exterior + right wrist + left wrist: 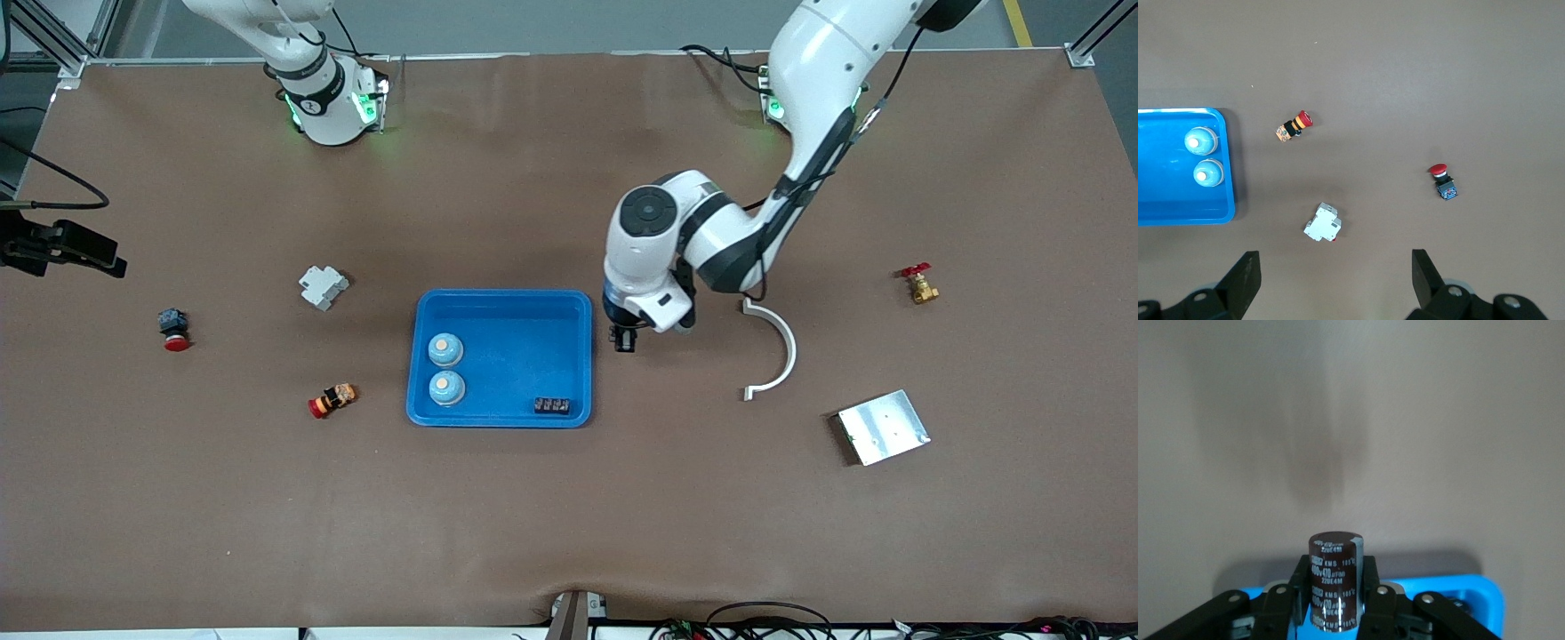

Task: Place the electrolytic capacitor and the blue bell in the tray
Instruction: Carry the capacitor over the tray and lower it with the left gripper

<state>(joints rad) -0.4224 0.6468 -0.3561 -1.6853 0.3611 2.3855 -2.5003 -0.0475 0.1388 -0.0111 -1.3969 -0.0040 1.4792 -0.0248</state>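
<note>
Now capacitor (1335,581) level, pinched between left gripper (1335,600) fingers, over bare table just outside tray (569,307) rim, at tray's 3 o'clock in front view. Sleeve dark brown, pale stripe; print partly readable: "KMS", "105°C", "470"; rest too blurred. Both ends visible between fingers. Two bells (445,349) in tray, toward right arm's end; small black block (552,406) at tray's 5 o'clock corner. Right gripper (1335,277) fingers spread wide, holding nothing, above table at front view's left edge; arm waits.
</note>
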